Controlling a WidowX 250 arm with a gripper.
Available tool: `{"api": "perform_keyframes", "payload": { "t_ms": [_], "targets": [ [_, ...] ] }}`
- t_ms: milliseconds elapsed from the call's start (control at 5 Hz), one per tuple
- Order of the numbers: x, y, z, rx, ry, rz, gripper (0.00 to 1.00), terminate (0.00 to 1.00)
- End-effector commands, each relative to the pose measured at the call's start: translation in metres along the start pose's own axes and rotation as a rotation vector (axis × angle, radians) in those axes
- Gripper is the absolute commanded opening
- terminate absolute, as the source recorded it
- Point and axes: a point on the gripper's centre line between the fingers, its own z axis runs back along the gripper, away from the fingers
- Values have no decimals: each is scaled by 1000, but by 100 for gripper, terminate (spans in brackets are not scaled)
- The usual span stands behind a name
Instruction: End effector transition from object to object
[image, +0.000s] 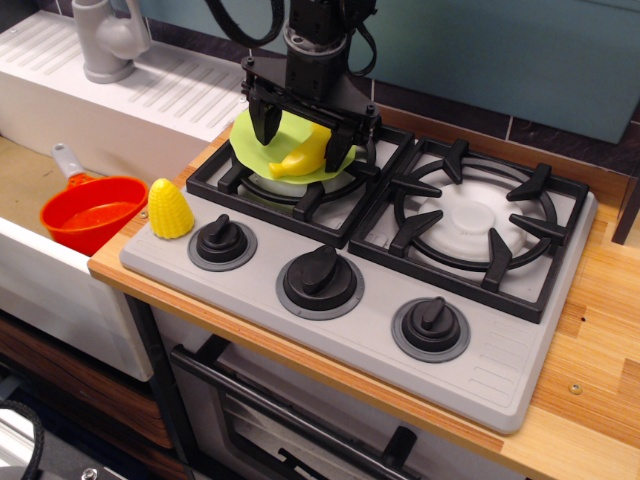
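The end effector, a black gripper (303, 134) on a horizontal bar with cables above, hangs over the left burner. Its two dark fingers point down and stand apart, one on each side of a yellow banana-like object (302, 153) that lies on a light green plate (258, 147) on the left burner grate (300, 190). The fingers straddle the yellow object; I cannot tell whether they touch it. A yellow toy corn cob (170, 208) stands at the stove's front left corner, apart from the gripper.
The grey stove top (480, 370) has three black knobs (321, 279) along the front and a second burner (478, 222) on the right. An orange strainer (92, 211) sits in the sink at left, a grey faucet (108, 38) behind it. Wooden counter (600, 330) at right.
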Motion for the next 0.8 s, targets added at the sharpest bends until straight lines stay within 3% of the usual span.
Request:
{"api": "perform_keyframes", "payload": {
  "t_ms": [0, 200, 400, 600],
  "targets": [
    [0, 0, 0, 0, 0, 0, 100, 0],
    [2, -4, -7, 10, -17, 9, 100, 0],
    [6, -9, -8, -13, 16, 15, 100, 0],
    [10, -8, 9, -12, 54, 22, 100, 0]
  ]
}}
